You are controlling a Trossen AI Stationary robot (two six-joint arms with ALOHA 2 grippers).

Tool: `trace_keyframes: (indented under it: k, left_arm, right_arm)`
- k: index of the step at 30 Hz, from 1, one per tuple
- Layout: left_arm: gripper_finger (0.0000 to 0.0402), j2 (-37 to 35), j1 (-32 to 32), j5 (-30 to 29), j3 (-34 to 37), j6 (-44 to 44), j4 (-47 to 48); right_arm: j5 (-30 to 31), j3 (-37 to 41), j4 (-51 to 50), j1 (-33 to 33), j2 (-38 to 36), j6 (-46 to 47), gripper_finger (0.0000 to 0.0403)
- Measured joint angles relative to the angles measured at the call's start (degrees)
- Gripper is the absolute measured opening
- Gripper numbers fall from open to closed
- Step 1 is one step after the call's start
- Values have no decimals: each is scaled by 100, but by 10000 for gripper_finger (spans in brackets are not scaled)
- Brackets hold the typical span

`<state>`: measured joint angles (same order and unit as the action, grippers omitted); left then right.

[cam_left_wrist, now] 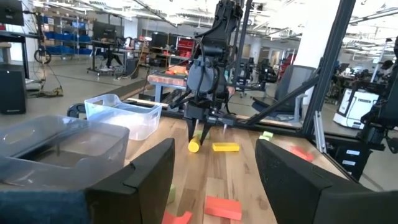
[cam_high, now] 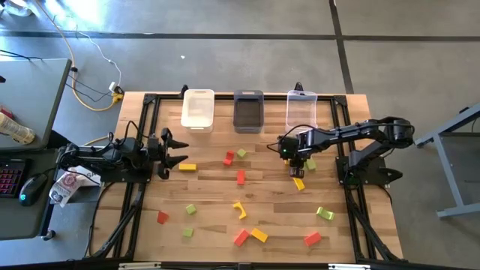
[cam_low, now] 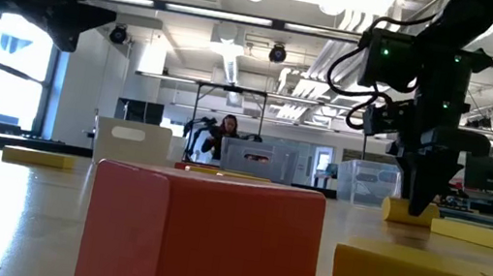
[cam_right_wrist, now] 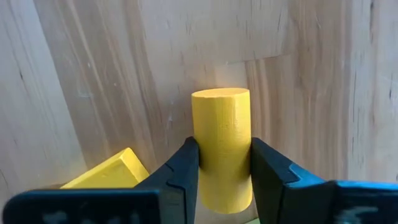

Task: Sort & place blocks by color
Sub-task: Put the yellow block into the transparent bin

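My right gripper [cam_high: 296, 168] points down at the table's right middle, fingers closed against the sides of a yellow cylinder [cam_right_wrist: 221, 112] that rests on the wood; the low view shows it [cam_low: 409, 212] under the gripper [cam_low: 420, 198]. A yellow bar [cam_high: 299, 184] and a green block [cam_high: 310, 164] lie beside it. My left gripper [cam_high: 177, 154] is open and empty at the left, by a yellow bar [cam_high: 187, 166]. Red blocks [cam_high: 241, 177], green blocks [cam_high: 190, 210] and a yellow angled piece [cam_high: 240, 210] are scattered over the table.
A white bin [cam_high: 198, 109], a dark grey bin [cam_high: 248, 111] and a clear bin [cam_high: 301, 109] stand in a row at the far edge. More blocks lie near the front edge [cam_high: 259, 235]. A person shows far off in the room [cam_low: 224, 135].
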<state>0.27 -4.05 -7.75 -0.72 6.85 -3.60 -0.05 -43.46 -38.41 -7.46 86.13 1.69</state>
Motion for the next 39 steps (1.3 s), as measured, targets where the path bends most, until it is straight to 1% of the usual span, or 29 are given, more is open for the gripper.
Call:
trace_keyframes:
  k: [7,12,15,22,26,34,39]
  left_arm:
    - [211,0,0,0,-1,0,0]
    - [211,0,0,-51,0,0,0]
    - [211,0,0,-59,0,-2,1]
    - [211,0,0,-63,-1,-2,3]
    - [211,0,0,-101,0,-2,0]
    - [211,0,0,-212,1,0,-2]
    - [211,0,0,-212,-1,-2,-2]
  right_arm:
    - [-6,11,-18,0,-190,405,88]
    - [164,11,13,0,-461,712,88]
    - [379,11,116,0,-671,782,88]
    - [1079,9,629,-13,-1238,793,88]
    - [1490,7,806,-141,-1541,794,88]
    - [2409,7,988,-667,-1962,791,88]
    - [3102,4,1043,-1133,-2025,739,87]
